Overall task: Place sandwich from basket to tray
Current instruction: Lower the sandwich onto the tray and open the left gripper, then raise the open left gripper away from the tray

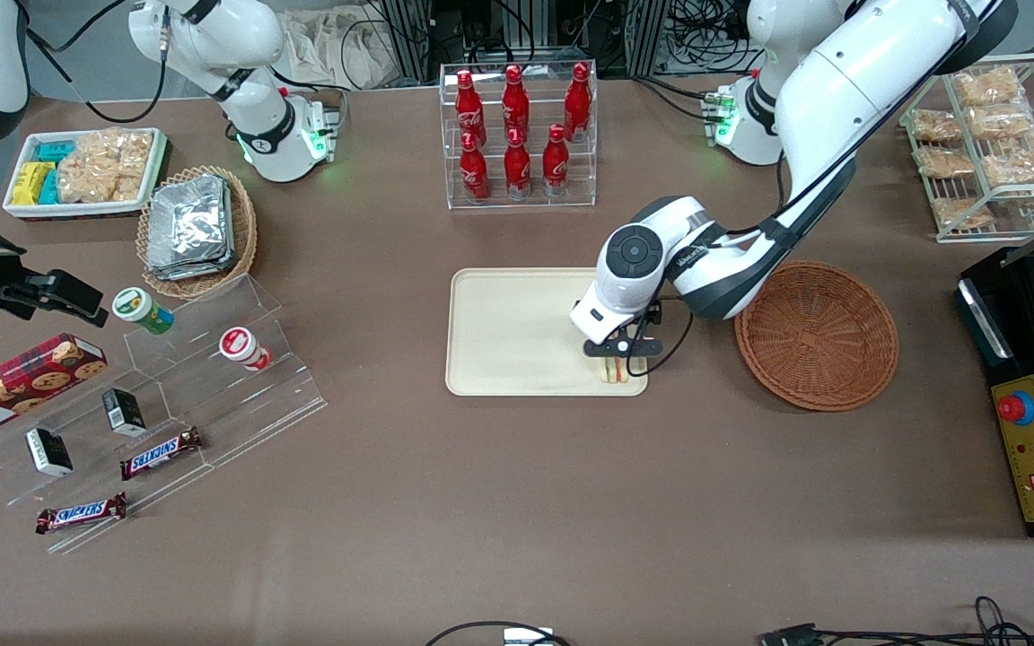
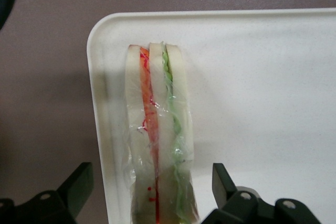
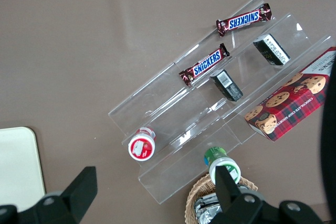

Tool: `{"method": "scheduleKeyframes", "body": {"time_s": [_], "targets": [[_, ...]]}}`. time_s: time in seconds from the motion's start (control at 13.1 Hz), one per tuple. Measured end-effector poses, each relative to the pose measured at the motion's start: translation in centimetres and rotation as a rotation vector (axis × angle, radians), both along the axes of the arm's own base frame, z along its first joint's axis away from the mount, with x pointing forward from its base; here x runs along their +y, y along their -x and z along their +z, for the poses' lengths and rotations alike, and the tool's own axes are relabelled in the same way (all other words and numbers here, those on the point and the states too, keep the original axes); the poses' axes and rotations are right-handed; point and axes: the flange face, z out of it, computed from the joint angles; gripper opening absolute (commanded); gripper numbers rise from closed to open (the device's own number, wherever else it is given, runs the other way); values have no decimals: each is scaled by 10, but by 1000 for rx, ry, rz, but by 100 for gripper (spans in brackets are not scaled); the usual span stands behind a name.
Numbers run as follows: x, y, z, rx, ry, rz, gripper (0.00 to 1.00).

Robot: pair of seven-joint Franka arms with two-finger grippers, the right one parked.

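The table (image 1: 499,502) carries one sandwich (image 1: 611,371), one tray (image 1: 508,332) and one reddish-brown basket (image 1: 815,334). One gripper (image 1: 622,352) hangs over the sandwich, fingers (image 2: 224,182) spread to either side of it. Six red bottles (image 1: 514,135) stand in a clear rack. Two Snickers bars (image 1: 161,452), two small black boxes (image 1: 123,411) and two round cups (image 1: 243,347) sit on the acrylic steps. The wire rack holds perhaps seven snack bags (image 1: 984,126); the count is uncertain.

Sandwich (image 1: 611,371) on tray (image 1: 508,332), beneath the claw (image 1: 622,352), beside basket (image 1: 815,335).
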Motion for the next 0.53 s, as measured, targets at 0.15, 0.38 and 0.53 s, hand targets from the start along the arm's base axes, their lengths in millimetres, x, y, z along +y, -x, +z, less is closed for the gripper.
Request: {"method": "scheduleKeyframes", "body": {"time_s": [0.15,0.38,0.53], "targets": [[4,-6,12,-7,-18,16,100],[15,-14,75,3,-35,45,100],[43,-20,129,21,-54,31,100]]}}
